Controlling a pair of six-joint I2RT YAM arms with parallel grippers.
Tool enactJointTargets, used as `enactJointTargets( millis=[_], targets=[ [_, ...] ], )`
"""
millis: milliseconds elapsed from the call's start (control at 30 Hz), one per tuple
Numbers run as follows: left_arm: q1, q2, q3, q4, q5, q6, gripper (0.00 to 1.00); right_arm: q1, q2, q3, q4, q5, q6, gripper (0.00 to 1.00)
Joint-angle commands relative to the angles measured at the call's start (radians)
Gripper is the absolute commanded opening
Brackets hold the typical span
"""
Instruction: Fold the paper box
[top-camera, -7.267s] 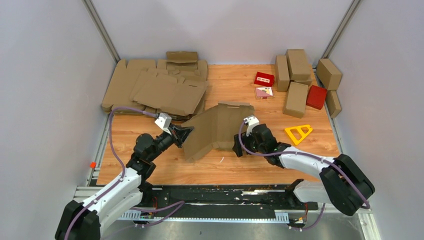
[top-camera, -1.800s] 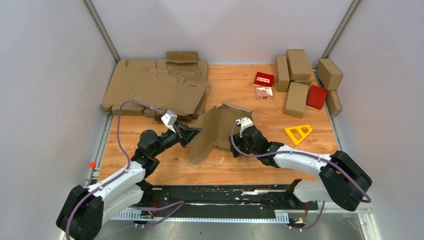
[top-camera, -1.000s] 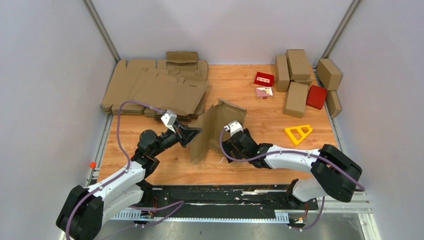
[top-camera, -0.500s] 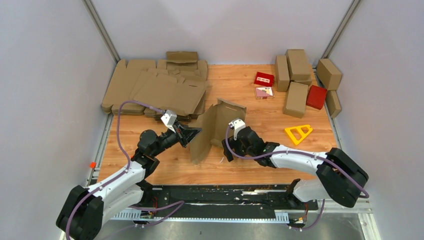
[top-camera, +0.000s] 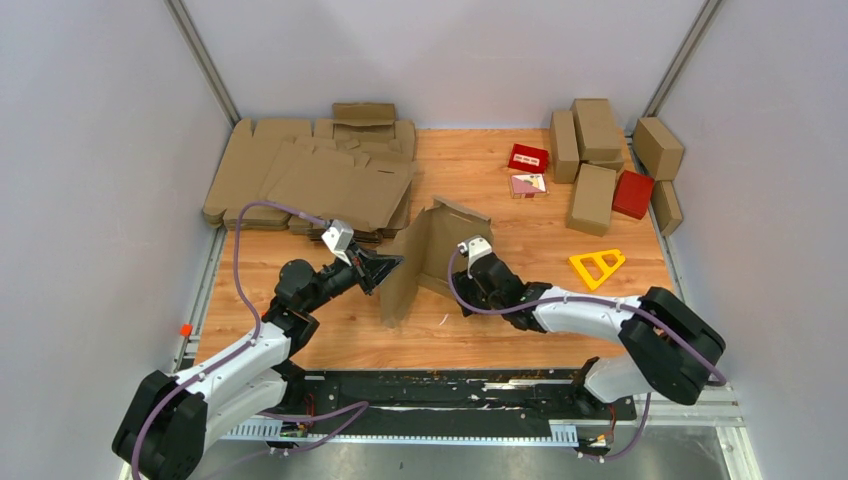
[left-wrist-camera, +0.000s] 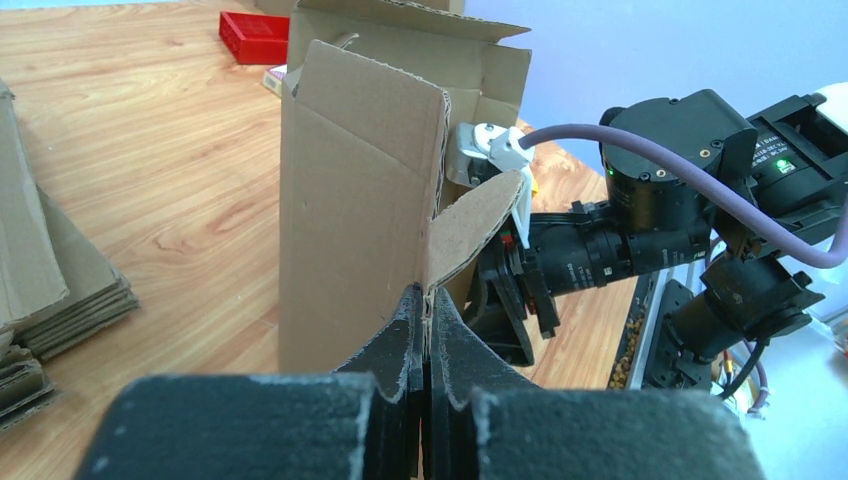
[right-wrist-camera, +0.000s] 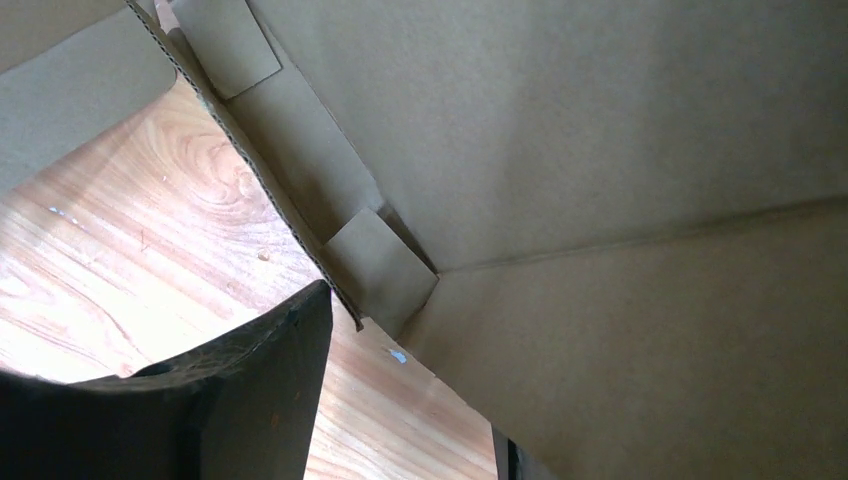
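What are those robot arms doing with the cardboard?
They're folding a paper box. The left hand is pinched shut on one flap, holding the cardboard standing up on the wooden table. The right hand is close against the other side, by the inner folds. Whether it grips anything isn't clear. The box is only half-shaped so far.

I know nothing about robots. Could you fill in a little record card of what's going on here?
Job: folding the paper box
Box state: half-formed, standing on edge on the table
Left fingers: pinched shut on a box flap
Right fingers: apart, at the box's lower edge
Nearby: stack of flat blanks, finished brown boxes, red box, yellow triangle
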Motion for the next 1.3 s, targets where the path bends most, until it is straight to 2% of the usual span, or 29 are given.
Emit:
enactJointTargets(
  millis=[0, 233, 400, 600, 633, 700, 767, 1267],
  targets=[
    [-0.015, 0.001, 0.012, 0.01, 0.038, 0.005, 0.02, 0.004, 0.022, 0.055, 0.029, 0.032, 0.062, 0.53],
    [-0.018, 0.005, 0.011, 0.012, 0.039, 0.003, 0.02, 0.005, 0.038, 0.073, 0.057, 0.084, 0.116, 0.51],
    [-0.019, 0.013, 0.01, 0.02, 0.042, -0.002, 0.02, 0.006, 0.075, 0.101, 0.057, 0.115, 0.145, 0.46],
    [-0.021, 0.022, 0.009, 0.021, 0.04, -0.003, 0.02, 0.021, 0.101, 0.11, 0.061, 0.18, 0.179, 0.46],
    [-0.021, 0.025, 0.01, 0.023, 0.039, -0.003, 0.02, 0.021, 0.101, 0.107, 0.071, 0.185, 0.184, 0.47],
    [-0.023, 0.026, 0.009, 0.02, 0.035, -0.003, 0.02, 0.021, 0.099, 0.099, 0.093, 0.184, 0.192, 0.59],
    [-0.022, 0.025, 0.009, 0.013, 0.027, 0.0, 0.02, 0.022, 0.098, 0.093, 0.111, 0.185, 0.2, 0.62],
    [-0.031, 0.026, 0.019, -0.035, 0.002, 0.027, 0.01, 0.021, 0.116, 0.102, 0.136, 0.253, 0.25, 0.47]
  ],
)
